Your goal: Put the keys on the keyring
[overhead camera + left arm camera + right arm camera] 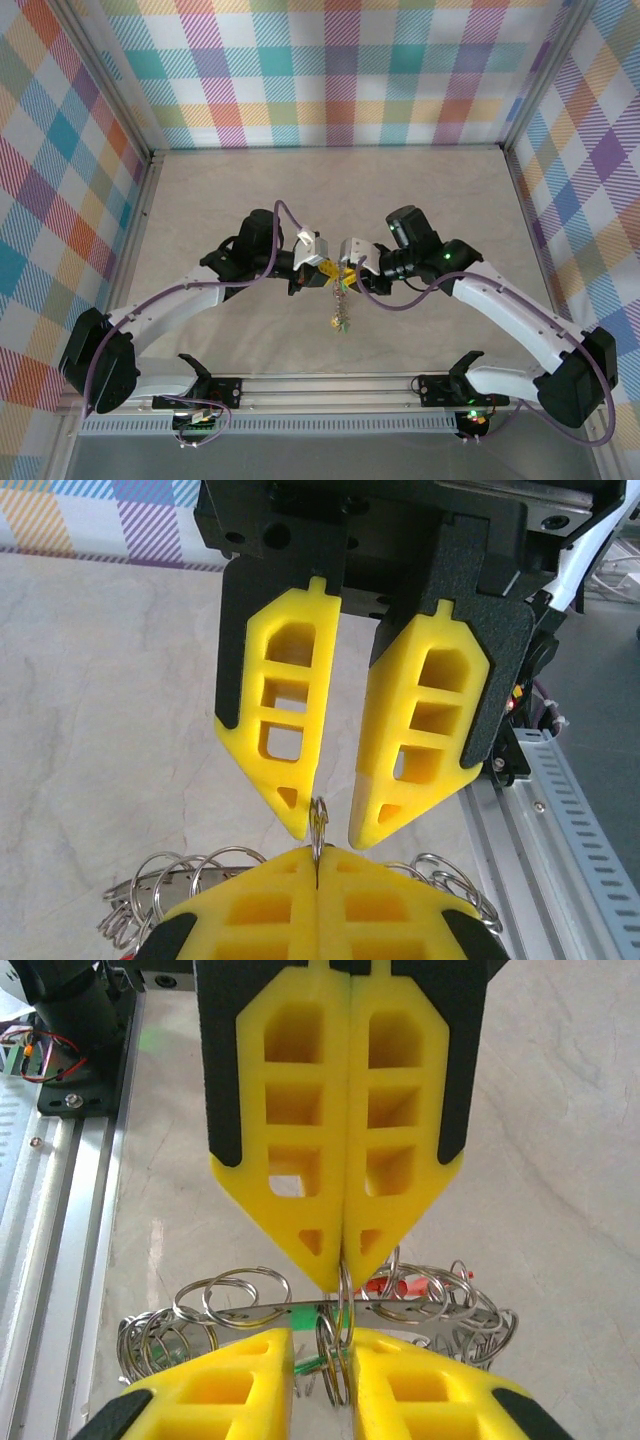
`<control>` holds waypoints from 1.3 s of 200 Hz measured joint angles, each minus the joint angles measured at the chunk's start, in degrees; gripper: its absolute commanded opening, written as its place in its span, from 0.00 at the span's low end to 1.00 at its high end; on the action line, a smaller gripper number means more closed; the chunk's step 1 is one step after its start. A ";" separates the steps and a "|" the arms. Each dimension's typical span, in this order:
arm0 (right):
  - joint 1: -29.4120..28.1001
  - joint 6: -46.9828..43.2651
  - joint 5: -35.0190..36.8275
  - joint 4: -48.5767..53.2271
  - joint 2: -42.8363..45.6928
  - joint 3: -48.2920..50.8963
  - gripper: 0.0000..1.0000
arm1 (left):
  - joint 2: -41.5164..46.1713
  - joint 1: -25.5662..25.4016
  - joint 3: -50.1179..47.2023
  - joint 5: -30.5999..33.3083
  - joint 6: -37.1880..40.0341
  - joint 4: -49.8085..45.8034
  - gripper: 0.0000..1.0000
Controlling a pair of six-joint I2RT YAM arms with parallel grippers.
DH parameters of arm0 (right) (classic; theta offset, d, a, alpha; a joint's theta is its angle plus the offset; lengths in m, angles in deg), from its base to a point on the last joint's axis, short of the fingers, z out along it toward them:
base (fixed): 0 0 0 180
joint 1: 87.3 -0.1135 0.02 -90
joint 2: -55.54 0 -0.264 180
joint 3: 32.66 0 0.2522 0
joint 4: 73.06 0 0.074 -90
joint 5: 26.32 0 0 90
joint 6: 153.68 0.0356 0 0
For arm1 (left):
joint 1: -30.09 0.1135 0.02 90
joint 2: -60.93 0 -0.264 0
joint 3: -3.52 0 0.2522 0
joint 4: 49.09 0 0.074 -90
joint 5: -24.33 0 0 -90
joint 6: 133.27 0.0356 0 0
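Over the marbled desk (200,200) we pinch the light, slippery keyring (343,1298) in the closed left tool (345,1260). The right tool (322,1348) stands slightly parted and should take bare wire.

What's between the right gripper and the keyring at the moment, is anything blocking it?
Nothing visible. The right gripper, jaws slightly apart, straddles loops of the keyring; the left gripper, shut, pinches one loop from the opposite side.
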 measured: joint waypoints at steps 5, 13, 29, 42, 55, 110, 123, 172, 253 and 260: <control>0.04 0.22 -0.20 -0.13 0.02 0.04 0.18 | 0.09 0.00 -0.35 -0.04 -0.24 0.68 0.00; 0.09 0.44 -0.39 -0.26 0.02 0.13 0.16 | 0.33 0.00 -1.09 -0.20 -0.96 2.03 0.00; 0.13 0.94 -0.74 -0.61 0.02 0.42 0.12 | 0.74 0.00 -2.19 -0.31 -1.88 3.82 0.00; 0.13 1.14 -0.90 -0.98 0.00 0.50 0.10 | 0.96 0.00 -2.58 -0.42 -2.58 4.81 0.00; 0.31 1.49 -1.36 -1.36 -0.04 0.50 0.10 | 1.25 0.00 -2.89 -0.35 -2.91 5.70 0.00; 0.50 3.74 -5.09 -4.57 -2.23 0.68 0.18 | 3.67 0.00 -5.29 0.33 -6.23 10.51 0.00; 0.50 4.26 -5.57 -5.55 -2.58 0.70 0.20 | 3.80 0.02 -5.46 0.52 -6.95 11.41 0.00; 0.55 5.90 -6.62 -7.72 -2.86 1.44 0.02 | 3.87 0.07 -5.62 1.20 -7.48 12.87 0.00; 0.37 1.29 -2.84 1.46 -5.29 -2.99 0.00 | 4.22 -0.07 -0.48 4.20 1.31 -0.98 0.29; 0.11 0.48 -1.92 3.15 -5.86 -4.09 0.00 | 4.09 -0.07 0.26 4.15 1.92 -2.12 0.29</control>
